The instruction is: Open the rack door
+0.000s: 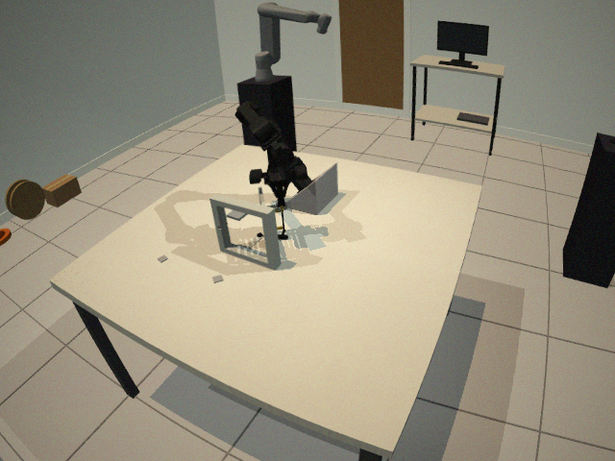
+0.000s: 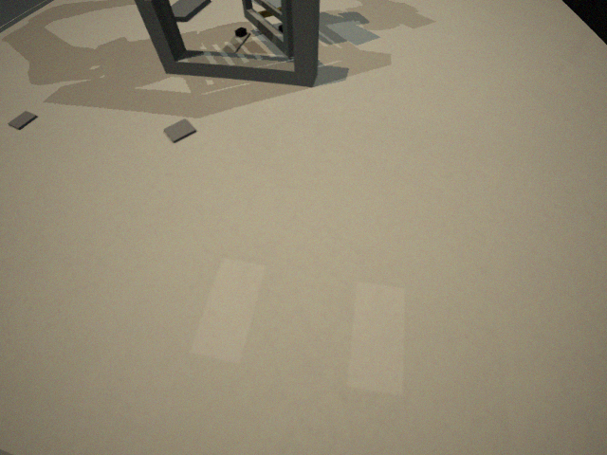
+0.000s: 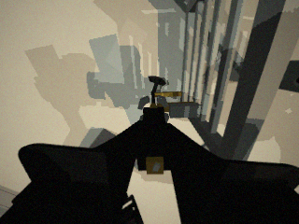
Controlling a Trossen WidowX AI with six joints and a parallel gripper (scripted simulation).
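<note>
One black arm (image 1: 282,160) of mine reaches down behind the frame (image 1: 274,238) (image 2: 304,44), claw (image 1: 281,204) (image 3: 153,125) clamped on the handle (image 1: 282,221) (image 3: 153,97), whose long axis points upright.

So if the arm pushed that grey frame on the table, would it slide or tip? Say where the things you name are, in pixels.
The frame (image 1: 273,238) (image 2: 305,44) looks stiff, with thick straight bars. Standing upright on a narrow bottom edge, it might tip rather than slide, though I can't tell if it's fastened down.

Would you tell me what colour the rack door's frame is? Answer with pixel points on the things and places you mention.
The door frame (image 1: 273,238) (image 2: 306,44) is plain grey, shown best in the exterior view.
</note>
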